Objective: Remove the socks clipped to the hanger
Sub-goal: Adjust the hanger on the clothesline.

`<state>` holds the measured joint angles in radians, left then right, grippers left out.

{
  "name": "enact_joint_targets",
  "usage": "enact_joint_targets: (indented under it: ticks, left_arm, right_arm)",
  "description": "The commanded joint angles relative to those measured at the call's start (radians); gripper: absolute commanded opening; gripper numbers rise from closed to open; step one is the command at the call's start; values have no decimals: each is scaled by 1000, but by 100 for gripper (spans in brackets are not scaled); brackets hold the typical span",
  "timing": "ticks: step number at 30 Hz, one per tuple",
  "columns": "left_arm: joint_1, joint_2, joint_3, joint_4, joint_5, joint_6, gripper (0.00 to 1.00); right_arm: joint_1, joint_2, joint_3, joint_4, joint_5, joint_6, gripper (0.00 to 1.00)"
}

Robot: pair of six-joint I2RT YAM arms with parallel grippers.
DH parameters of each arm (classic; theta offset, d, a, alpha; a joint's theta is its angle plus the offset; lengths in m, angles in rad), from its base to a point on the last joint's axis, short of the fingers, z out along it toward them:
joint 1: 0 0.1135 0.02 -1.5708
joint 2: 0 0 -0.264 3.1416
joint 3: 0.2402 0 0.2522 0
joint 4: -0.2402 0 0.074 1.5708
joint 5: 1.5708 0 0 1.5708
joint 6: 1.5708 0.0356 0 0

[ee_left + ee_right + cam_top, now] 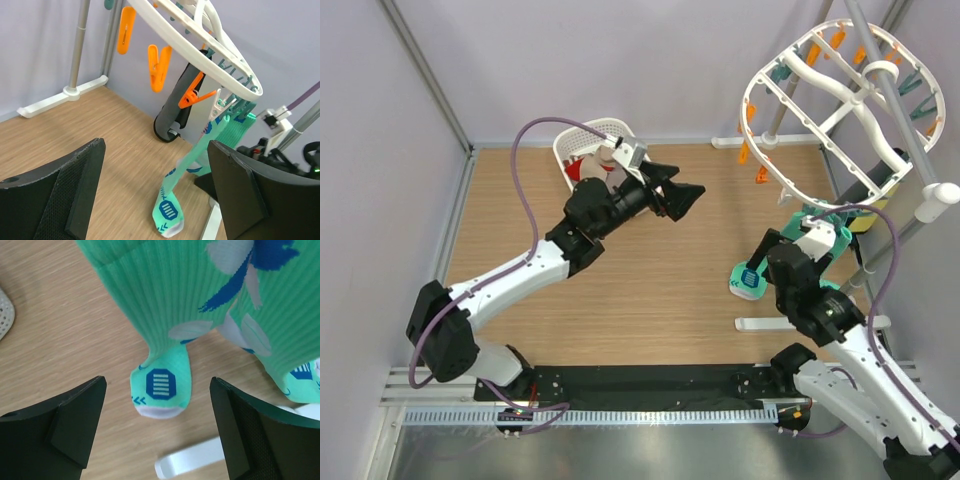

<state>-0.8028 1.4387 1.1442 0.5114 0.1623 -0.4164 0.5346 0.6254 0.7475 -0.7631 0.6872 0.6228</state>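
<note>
Currently, we find the right claw with its jaws wide and holding nothing. It faces the toe of a teal sock, and in the wrist view the sock's blue striped mark lies between the two fingers. A second teal sock hangs just beside the first. Both hang from the lower rim of the hanger, which sits tilted over the right side of the bench. The first sock's toe reaches down to the bench. Orange pegs dangle free from the rim. The left claw is also wide and empty, well apart from the hanger and near the white basket at the back.
</note>
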Motion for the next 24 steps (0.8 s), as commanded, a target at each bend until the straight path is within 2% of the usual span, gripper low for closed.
enact_joint_targets:
  ticks: [1, 4, 8, 12, 15, 17, 22, 24]
  left_arm:
    - [4, -38, 40, -10, -23, -9, 88]
    - [8, -34, 72, -34, -18, -12, 88]
    - [8, 3, 144, -75, 75, -19, 82]
    - [7, 25, 193, -90, 144, -53, 81]
    - [-10, 25, 216, -88, 163, -82, 80]
    - [-22, 22, 235, -91, 164, -81, 80]
    - [-36, 25, 267, -106, 163, -84, 80]
    - [-36, 25, 266, -106, 160, -81, 80]
  right_arm:
    - [2, 46, -72, 338, 138, 8, 92]
    - [5, 125, -129, 465, 215, -15, 95]
    - [5, 161, -255, 802, 253, -109, 97]
    - [5, 281, -289, 881, 296, -127, 96]
    - [5, 335, -335, 979, 258, -130, 93]
    - [5, 356, -353, 1007, 262, -108, 91]
    - [5, 341, -375, 829, 365, 151, 97]
    - [5, 341, -393, 794, 371, 193, 97]
